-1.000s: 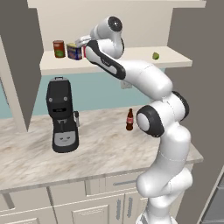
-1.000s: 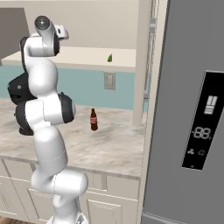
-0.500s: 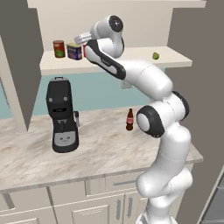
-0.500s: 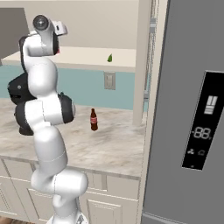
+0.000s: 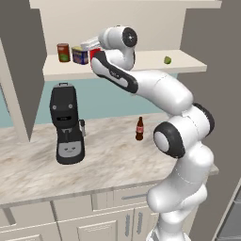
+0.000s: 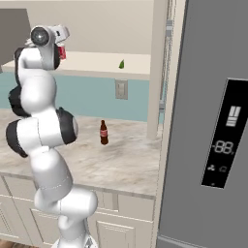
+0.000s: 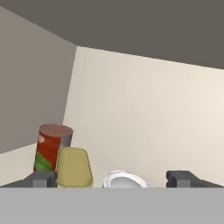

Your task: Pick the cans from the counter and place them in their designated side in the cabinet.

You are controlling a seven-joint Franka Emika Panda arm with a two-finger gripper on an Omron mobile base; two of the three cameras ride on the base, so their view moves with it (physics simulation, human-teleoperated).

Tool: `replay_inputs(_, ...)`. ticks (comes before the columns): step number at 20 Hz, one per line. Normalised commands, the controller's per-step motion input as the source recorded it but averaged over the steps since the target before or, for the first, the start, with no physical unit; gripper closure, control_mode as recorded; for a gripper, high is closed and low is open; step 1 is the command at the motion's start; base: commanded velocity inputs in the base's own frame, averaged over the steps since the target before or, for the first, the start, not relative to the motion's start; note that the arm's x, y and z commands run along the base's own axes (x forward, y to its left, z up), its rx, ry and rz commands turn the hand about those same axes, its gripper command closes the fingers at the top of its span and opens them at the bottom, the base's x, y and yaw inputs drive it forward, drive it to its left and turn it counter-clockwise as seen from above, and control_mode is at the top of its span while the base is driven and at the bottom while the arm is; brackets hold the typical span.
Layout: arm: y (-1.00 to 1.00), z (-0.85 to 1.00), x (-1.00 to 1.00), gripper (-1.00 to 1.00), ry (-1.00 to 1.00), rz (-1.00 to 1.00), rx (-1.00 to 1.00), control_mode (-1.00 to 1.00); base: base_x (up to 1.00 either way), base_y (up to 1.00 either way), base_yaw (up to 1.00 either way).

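On the cabinet's shelf [image 5: 141,61] the bright red can [image 5: 95,52] stands upright next to the dark blue can with the yellow top [image 5: 80,55]. My gripper [image 5: 90,46] hovers just above and in front of the red can, open and holding nothing. In the hand view the red can's white top [image 7: 124,179] lies between my two finger tips [image 7: 41,179], with the blue can's yellow top [image 7: 74,168] to its left. From the right base view the red can [image 6: 61,51] peeks out beside the hand. The counter [image 5: 108,160] lies below.
A dark red can with a green mark [image 5: 63,52] stands at the shelf's left end, and a lime [image 5: 167,60] sits far right. On the counter are a black coffee machine [image 5: 67,124] and a brown bottle [image 5: 139,128]. A tall grey fridge [image 6: 213,121] is at the right.
The hand has drawn slightly back and lower from the shelf, uncovering the red can. The jaws stay open and the cans have not moved.
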Motion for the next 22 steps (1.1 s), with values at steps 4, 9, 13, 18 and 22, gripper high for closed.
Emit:
replay_inputs(4,-0.21,0.0,-0.45,-1.0,-0.16,0.04,0.0,-1.0,0.0,0.0,0.0)
replay_inputs(9,-0.24,0.04,-0.56,-1.0,-0.03,0.02,0.0,-1.0,0.0,0.0,0.0)
replay_inputs(13,-0.05,0.11,-0.59,-1.0,0.08,0.01,-0.05,-1.0,0.0,0.0,0.0)
replay_inputs(18,0.0,0.08,-0.59,-1.0,0.13,0.03,-0.08,-1.0,0.0,0.0,0.0)
replay_inputs(22,-0.02,0.0,-0.7,-1.0,0.06,0.04,-0.1,-1.0,0.0,0.0,0.0)
